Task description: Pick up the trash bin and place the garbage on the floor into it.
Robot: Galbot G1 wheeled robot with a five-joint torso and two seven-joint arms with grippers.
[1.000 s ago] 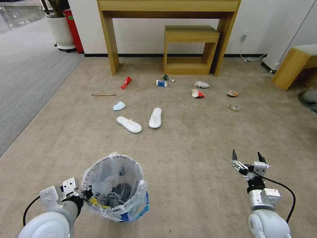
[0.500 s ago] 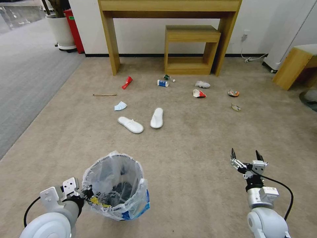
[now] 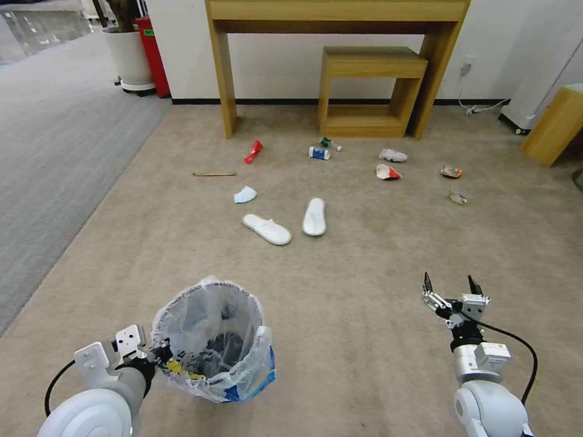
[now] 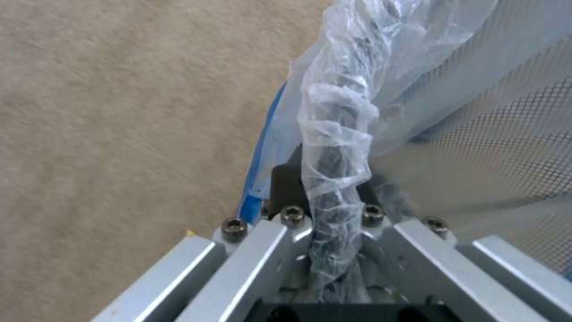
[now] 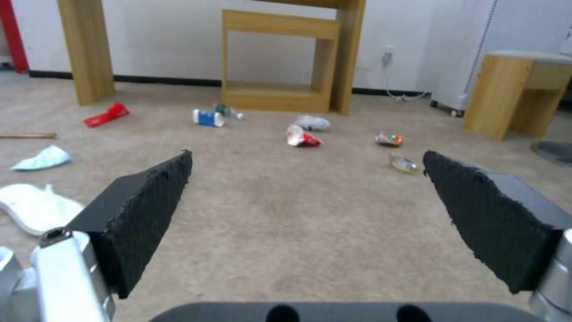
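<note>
The trash bin (image 3: 209, 340), black mesh with a crinkly whitish liner, hangs at the lower left, and my left gripper (image 3: 159, 354) is shut on its bag-wrapped rim (image 4: 335, 179). My right gripper (image 3: 449, 283) is held open above the beige floor (image 3: 340, 285) at the lower right, holding nothing. Garbage lies ahead: two white slippers (image 3: 267, 229) (image 3: 314, 216), a blue face mask (image 3: 245, 195), a wooden stick (image 3: 214, 174), a red wrapper (image 3: 253, 152), a blue-white cup (image 3: 319, 153), a white tissue (image 3: 393, 155), a red-white paper cup (image 3: 387, 173) and a crushed can (image 3: 450, 172).
A wooden desk (image 3: 337, 12) with a low shelf unit (image 3: 370, 91) stands against the far wall. A wooden stool (image 3: 555, 124) is at right, grey ribbed carpet (image 3: 48, 152) at left, a white planter (image 3: 129, 57) and red object (image 3: 155, 51) far left.
The whole head view has shifted: desk and litter now sit further right, so the camera has turned left. Bin and both grippers keep their places relative to me.
</note>
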